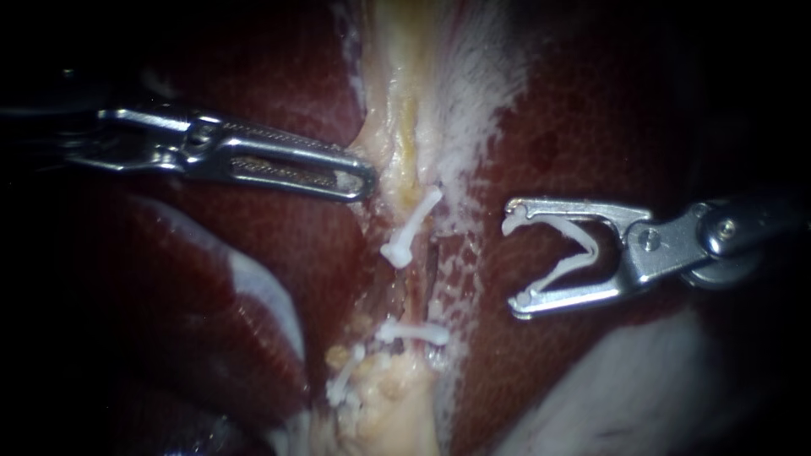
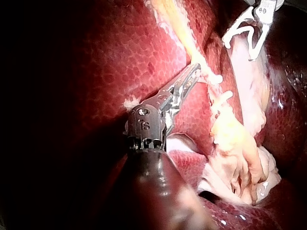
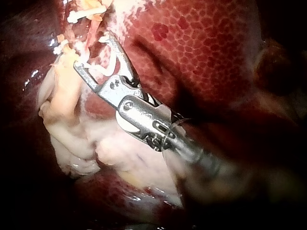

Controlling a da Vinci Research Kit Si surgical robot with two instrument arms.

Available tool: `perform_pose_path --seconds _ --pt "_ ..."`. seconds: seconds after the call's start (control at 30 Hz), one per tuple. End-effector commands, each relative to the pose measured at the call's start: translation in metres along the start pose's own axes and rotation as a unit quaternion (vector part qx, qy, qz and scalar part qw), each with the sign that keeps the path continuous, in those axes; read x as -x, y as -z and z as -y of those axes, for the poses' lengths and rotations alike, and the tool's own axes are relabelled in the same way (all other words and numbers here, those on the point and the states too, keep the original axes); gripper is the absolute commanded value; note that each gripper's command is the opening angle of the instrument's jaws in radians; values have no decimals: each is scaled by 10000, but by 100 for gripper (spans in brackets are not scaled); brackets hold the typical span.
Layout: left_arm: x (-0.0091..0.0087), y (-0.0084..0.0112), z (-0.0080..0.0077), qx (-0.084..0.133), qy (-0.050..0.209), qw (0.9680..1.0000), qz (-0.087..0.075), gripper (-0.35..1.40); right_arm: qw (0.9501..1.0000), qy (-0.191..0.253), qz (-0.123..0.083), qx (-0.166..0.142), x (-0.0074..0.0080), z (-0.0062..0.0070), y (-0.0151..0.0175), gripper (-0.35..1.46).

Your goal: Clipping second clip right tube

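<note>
A pale yellowish strip of tissue [image 1: 405, 143] runs down the middle of the liver [image 1: 279, 253], and a darker tube [image 1: 428, 268] shows within it. Two white clips cross this strip, one slanted [image 1: 411, 226] and one lower down [image 1: 412, 333]; a third [image 1: 342, 384] sits at the lower left. My left instrument [image 1: 365, 179] has its long jaws closed on the strip's left edge. My right instrument [image 1: 512, 263] stands right of the strip, apart from it. Its jaws are spread wide and carry an open white clip [image 1: 568, 253]. The right wrist view shows that clip [image 3: 103, 69] beside the pale tissue.
Dark red liver [image 1: 591, 127] lies on both sides of the strip. Whitish tissue [image 1: 634, 388] bulges at the lower right, below my right instrument. A glossy fold with a pale edge [image 1: 253, 287] lies under my left instrument.
</note>
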Motion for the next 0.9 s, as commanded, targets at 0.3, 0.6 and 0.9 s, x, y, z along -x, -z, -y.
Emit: perform_pose_path --seconds 0.3,0.6,0.9 --pt "1 2 1 -4 -27 10000 0 -35 10000 -76 0 3 2 3 -2 60" --pt "28 31 8 -23 50 10000 -18 -35 9985 -528 75 -139 27 18 -28 60" --pt "47 49 30 -54 113 9999 112 -35 9915 -1259 74 -315 44 22 -58 60"
